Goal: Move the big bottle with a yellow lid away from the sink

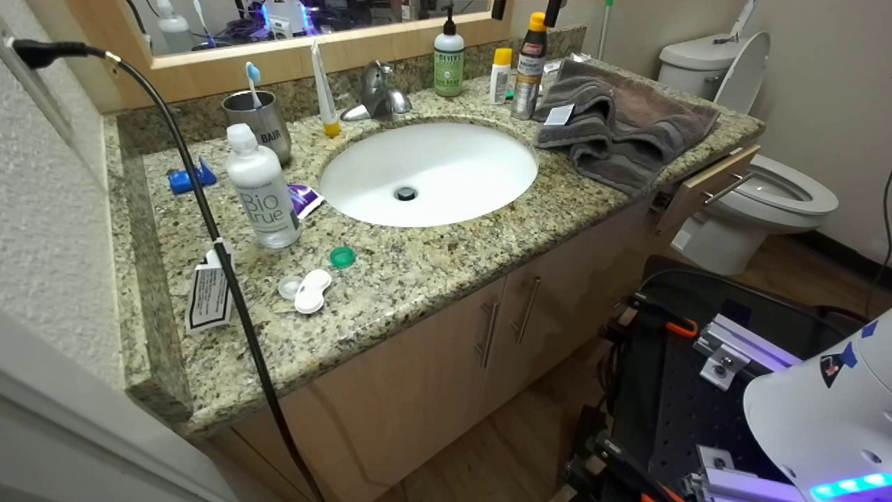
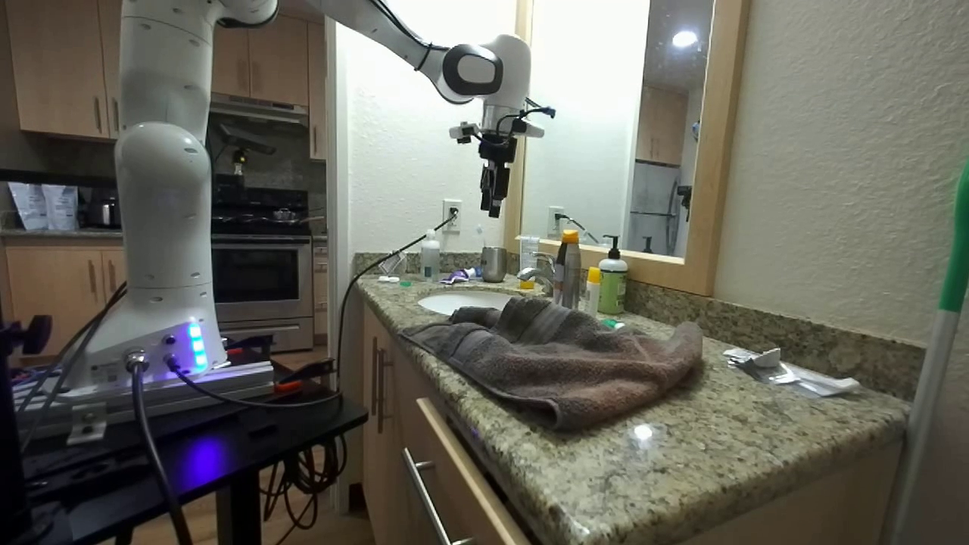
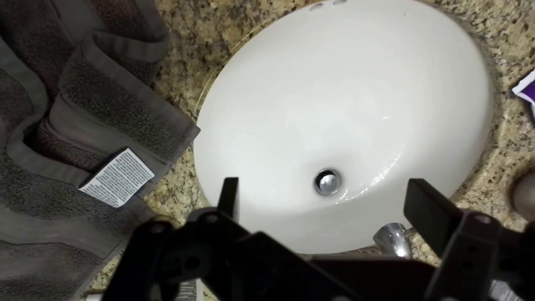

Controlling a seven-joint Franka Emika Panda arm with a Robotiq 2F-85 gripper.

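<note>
Granite countertop [image 2: 719, 469], speckled; near corner closest in an exterior view. Terry towel [image 2: 575, 363], grey-brown, heaped mid-counter; folds might snag anything dragged across. Sink [image 2: 454, 303], white oval, far left; anything toppled could drop in. Robotiq gripper [image 3: 321, 184], above the counter, fingers wide apart on nothing; an off-centre descent may knock, not grasp. Tall yellow-capped bottle [image 2: 571, 261], upright, beyond the towel, right of the sink; slim, probably tippy. Shorter yellow-capped bottle [image 2: 592, 294], just right; crowding could get it clipped by a finger.
</note>
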